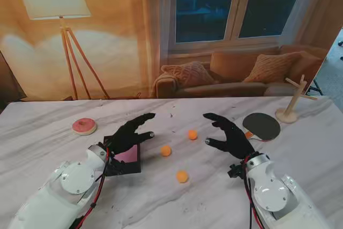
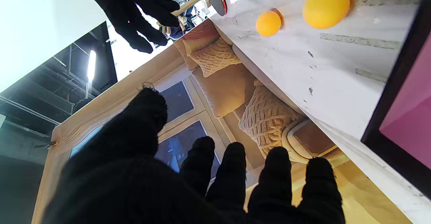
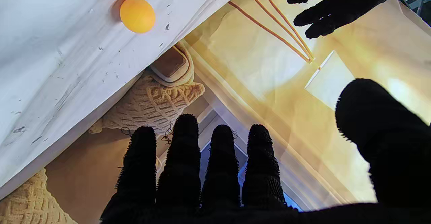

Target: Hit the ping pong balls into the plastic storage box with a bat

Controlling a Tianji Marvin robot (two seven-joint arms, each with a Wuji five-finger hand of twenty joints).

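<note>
Hovering over a pale marble-patterned desk [image 1: 48, 132], two black-gloved robot hands hold nothing, each with its fingers spread apart. The left hand [image 1: 131, 132] hangs over a shallow black storage box [image 1: 126, 165] with a pink floor, which sits on the left side of the desk near the robot. The right hand [image 1: 230, 135] is raised on the right side, fingers pointing toward the middle. Three orange ping pong balls lie loose on the desk between the hands: one ball [image 1: 192, 134] farthest from me, a second ball [image 1: 166, 150] just right of the box, and a third ball [image 1: 183, 176] nearest to me. None of them touches a hand or the box. A bat [image 1: 261, 126] with a dark face lies flat on the desk just beyond the right hand, its handle hidden behind that hand. Farther right, near the far edge, stands a small wooden stand [image 1: 292, 103] with pegs. On the far left rests a pink round disc [image 1: 84, 126], well apart from the box. Behind the desk hangs a printed backdrop [image 1: 123, 30] of a living room with a sofa, lamp and window.
</note>
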